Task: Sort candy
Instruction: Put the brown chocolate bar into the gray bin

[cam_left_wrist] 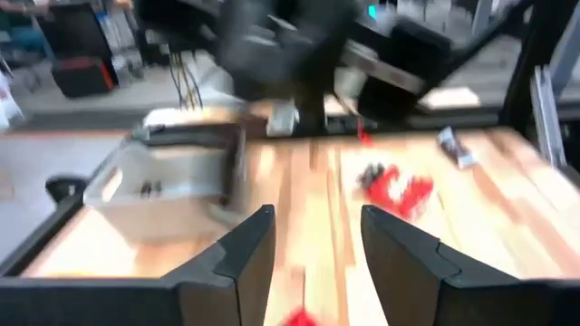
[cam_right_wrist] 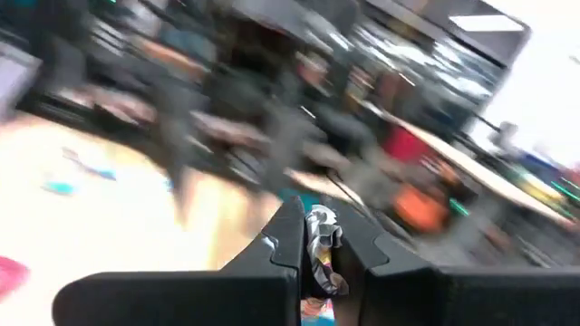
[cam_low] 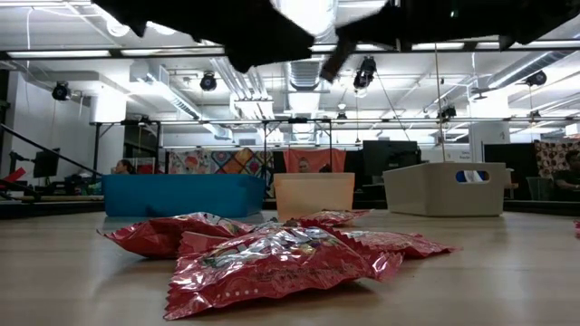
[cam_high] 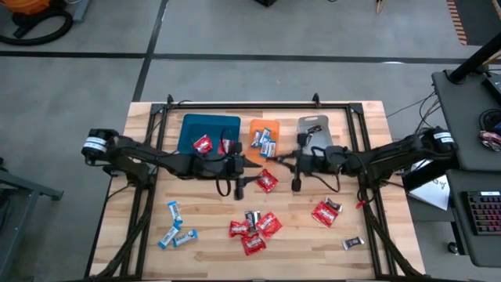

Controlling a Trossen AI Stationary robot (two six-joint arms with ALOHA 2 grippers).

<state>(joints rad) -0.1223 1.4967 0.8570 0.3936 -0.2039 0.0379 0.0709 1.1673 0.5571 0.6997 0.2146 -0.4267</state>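
Taking the orange tray (cam_high: 264,128) as the landmark. Blue tray (cam_high: 210,129) is sitting just left of it with two red candies (cam_high: 203,144) inside; grey tray (cam_high: 313,125) is just right of it, and whether anything is lying in it I can't tell. Blue-and-white candies (cam_high: 267,141) are already lying in the orange tray. Left gripper (cam_high: 240,186) is hanging just below-left of the orange tray, fingers (cam_left_wrist: 246,249) spread with nothing between them, so released. One red candy (cam_high: 267,181) is lying right below the orange tray, between the two grippers. Right gripper (cam_high: 297,185) is hanging below-right of the orange tray, clenched on a small candy in a silvery wrapper (cam_right_wrist: 320,237). Judging by this, the step in hand is carrying that piece to its tray; which one matches I can't tell from the wrapper. Next move calls for releasing, with the gripper already higher than the tray walls. Left arm's likely next pick is the red one between them, so the grippers are working close together; collision risk there. Remaining candy is lying well below the trays: blue-and-white pieces (cam_high: 174,211) lower left, red cluster (cam_high: 254,228) centre, red-and-dark pair (cam_high: 326,211) right, plenty of open table around each.
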